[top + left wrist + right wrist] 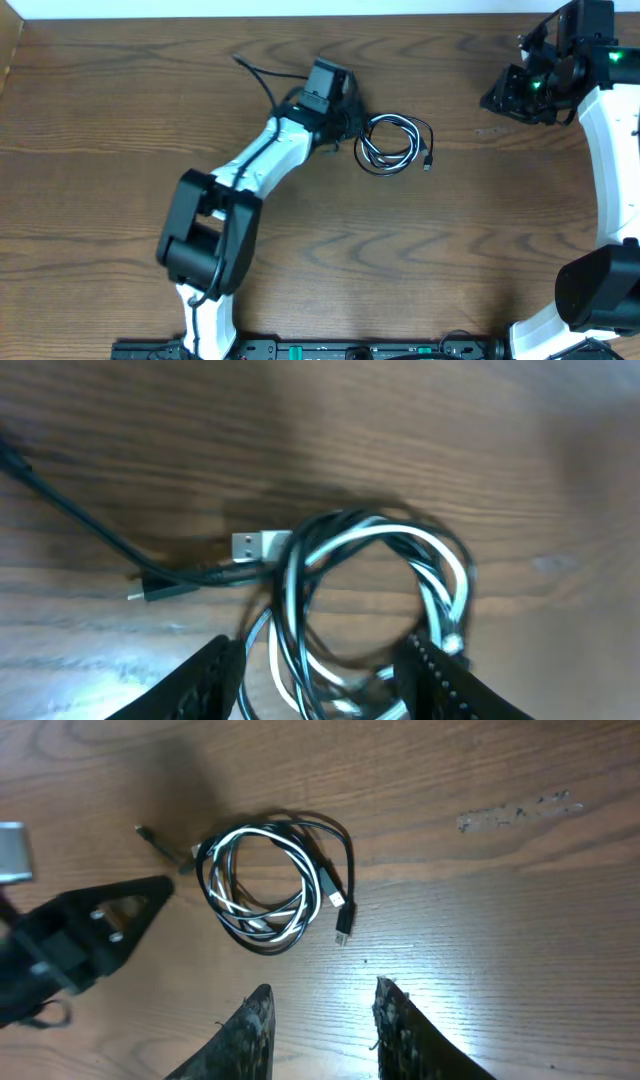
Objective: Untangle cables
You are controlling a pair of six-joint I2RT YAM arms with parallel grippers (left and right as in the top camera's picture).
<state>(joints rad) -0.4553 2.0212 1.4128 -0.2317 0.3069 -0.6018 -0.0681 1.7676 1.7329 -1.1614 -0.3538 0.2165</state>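
Note:
The cables [364,150] lie as a small coil of white and black cord on the wooden table, just right of my left gripper [350,118]. In the left wrist view the coil [440,555] fills the lower middle, and its near strands pass between my left gripper [318,647], which is open and not squeezing them. A silver plug [250,545] and a black plug [150,592] stick out to the coil's left. My right gripper [497,100] hangs far to the right; in its own view it [323,990] is open and empty, well short of the coil [270,932].
A thin black cord [255,75] runs up and left from the left gripper. The left arm [250,165] slants across the table's middle left. The table's back edge [300,12] meets a white surface. A pale smudge [515,812] marks the wood right of the coil.

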